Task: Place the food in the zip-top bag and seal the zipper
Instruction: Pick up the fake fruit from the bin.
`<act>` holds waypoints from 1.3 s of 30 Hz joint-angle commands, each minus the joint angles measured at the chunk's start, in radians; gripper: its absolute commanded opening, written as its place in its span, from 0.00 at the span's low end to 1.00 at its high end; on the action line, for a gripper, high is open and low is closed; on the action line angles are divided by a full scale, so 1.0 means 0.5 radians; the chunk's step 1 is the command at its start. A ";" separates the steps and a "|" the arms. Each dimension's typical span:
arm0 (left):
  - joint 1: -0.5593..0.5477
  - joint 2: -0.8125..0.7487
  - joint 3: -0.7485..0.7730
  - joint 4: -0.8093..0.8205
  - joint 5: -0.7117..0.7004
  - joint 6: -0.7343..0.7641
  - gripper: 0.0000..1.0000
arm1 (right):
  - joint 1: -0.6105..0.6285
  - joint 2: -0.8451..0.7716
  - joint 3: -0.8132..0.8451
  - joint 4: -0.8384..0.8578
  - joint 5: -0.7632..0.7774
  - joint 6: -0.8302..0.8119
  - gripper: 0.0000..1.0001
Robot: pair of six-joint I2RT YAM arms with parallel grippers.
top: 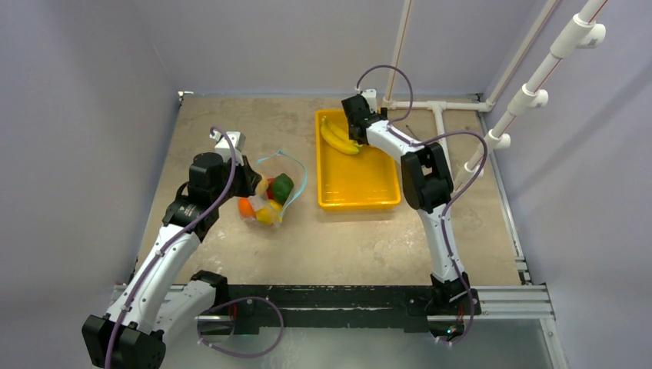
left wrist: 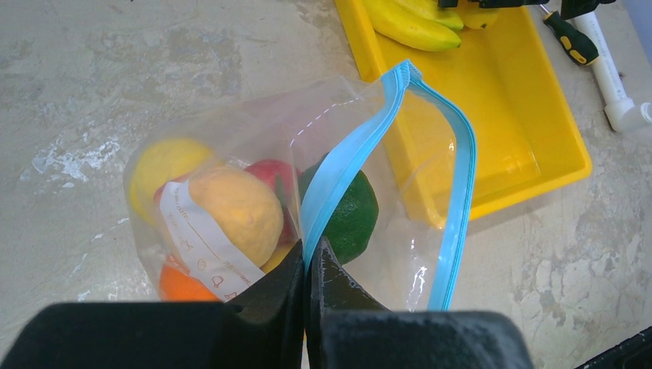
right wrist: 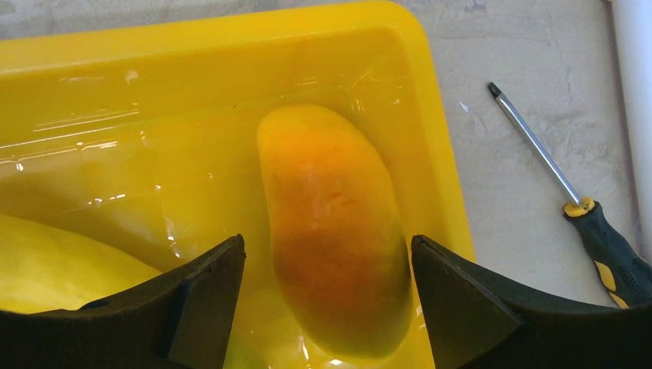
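The clear zip-top bag lies left of the yellow tray, its mouth open. It holds a lemon, the dark green avocado, a red apple, an orange and another yellow fruit. My left gripper is shut on the teal-blue zipper and holds that edge up; it shows in the top view. My right gripper is open over the far right corner of the tray, its fingers either side of the orange mango. The bananas lie in the tray beside it.
The yellow tray sits at the table's middle back. A screwdriver with a black and yellow handle lies on the table right of the tray. White pipes run along the back right.
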 commanded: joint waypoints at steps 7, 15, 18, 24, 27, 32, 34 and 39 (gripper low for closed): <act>-0.012 0.001 -0.002 0.082 0.018 0.031 0.00 | -0.018 0.070 0.129 -0.015 0.050 0.018 0.77; -0.012 0.013 -0.004 0.081 0.022 0.032 0.00 | -0.021 -0.026 0.093 0.000 0.055 0.063 0.39; -0.012 0.013 -0.003 0.081 0.027 0.032 0.00 | -0.022 -0.099 0.070 0.003 0.052 0.082 0.24; -0.014 0.024 -0.003 0.081 0.026 0.032 0.00 | -0.021 -0.304 -0.020 0.042 0.004 0.131 0.14; -0.012 0.035 -0.001 0.080 0.030 0.032 0.00 | -0.019 -0.453 -0.094 0.091 -0.098 0.130 0.11; -0.012 0.044 0.002 0.075 0.032 0.030 0.00 | -0.014 -0.714 -0.231 0.166 -0.361 0.111 0.10; -0.012 0.044 0.005 0.075 0.032 0.032 0.00 | -0.008 -0.824 -0.295 0.196 -0.490 0.105 0.11; -0.012 0.047 0.006 0.075 0.032 0.034 0.00 | 0.024 -1.116 -0.481 0.245 -0.791 0.051 0.12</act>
